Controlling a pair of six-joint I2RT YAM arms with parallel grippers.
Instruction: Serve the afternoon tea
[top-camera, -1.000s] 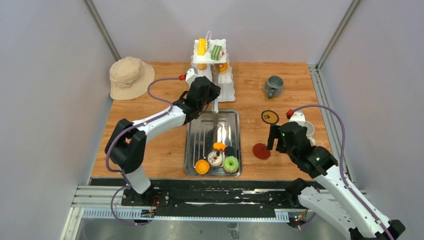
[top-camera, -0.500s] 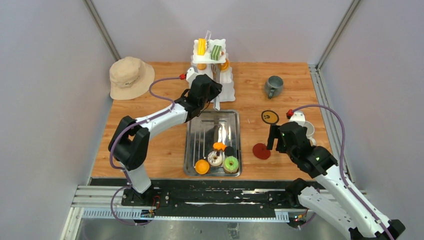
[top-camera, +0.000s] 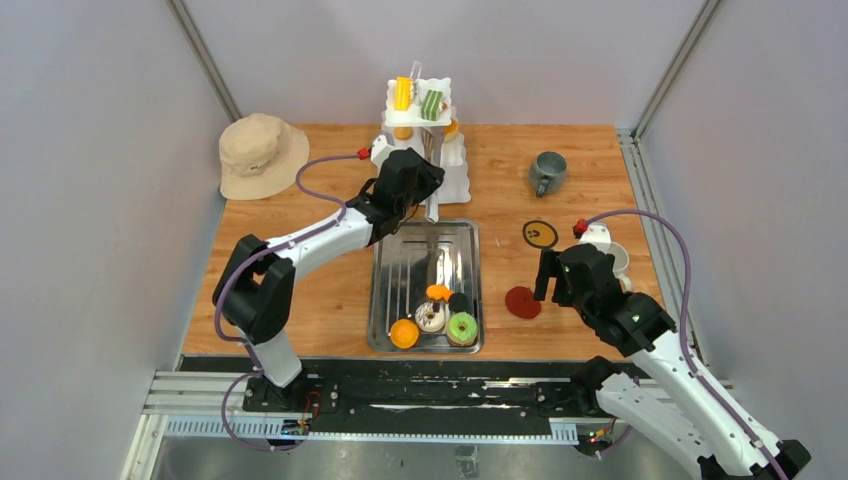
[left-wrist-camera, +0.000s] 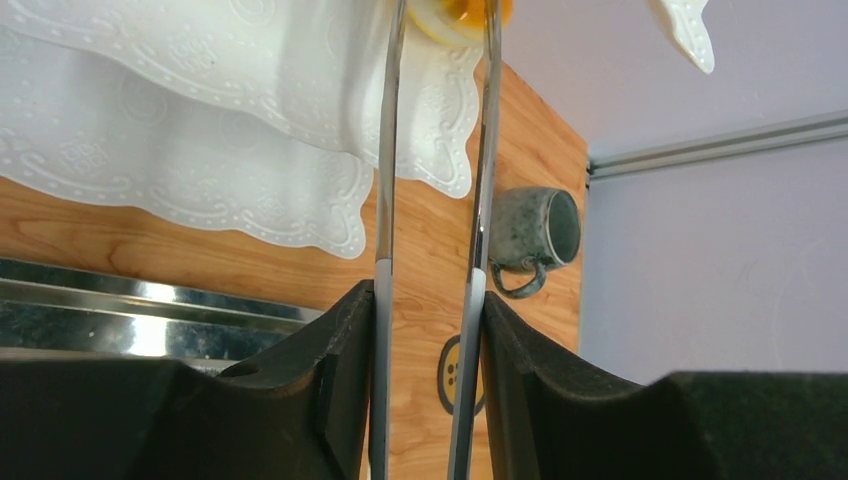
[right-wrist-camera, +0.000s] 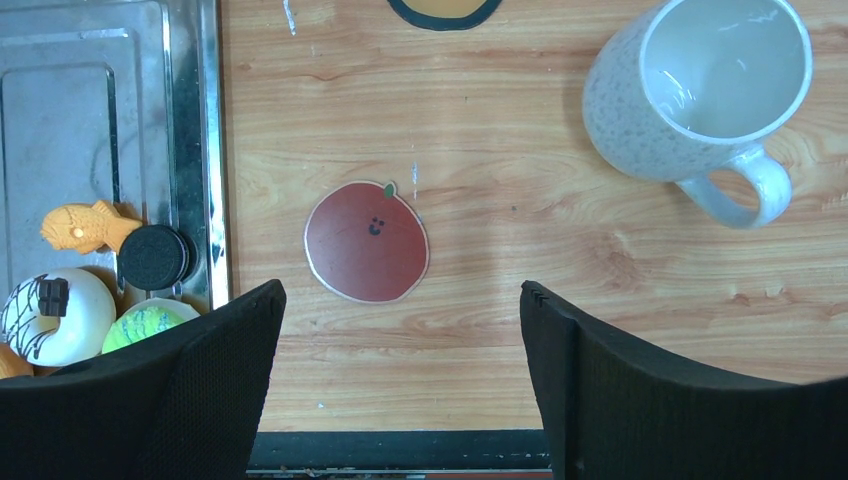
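My left gripper (top-camera: 424, 192) is holding a pair of metal tongs (left-wrist-camera: 385, 200); in the left wrist view (left-wrist-camera: 428, 330) the tong tips pinch an orange pastry (left-wrist-camera: 455, 10) at the white tiered stand (top-camera: 450, 172). The stand's top tier holds a yellow pastry (top-camera: 403, 93) and a green one (top-camera: 432, 103). An orange fish pastry (right-wrist-camera: 85, 226), a black cookie (right-wrist-camera: 153, 257), a white donut (right-wrist-camera: 55, 315), a green donut (top-camera: 462, 327) and an orange pastry (top-camera: 404, 333) lie in the steel tray (top-camera: 400, 265). My right gripper (right-wrist-camera: 400, 380) is open and empty over the red coaster (right-wrist-camera: 367, 241), near the white mug (right-wrist-camera: 700, 90).
The grey mug (top-camera: 547, 172) stands at the back right, with a yellow coaster (top-camera: 541, 234) in front of it. A beige bucket hat (top-camera: 260, 155) lies at the back left. Grey walls close in both sides and the back.
My left gripper has opened a little on the tongs. The right arm has not moved.
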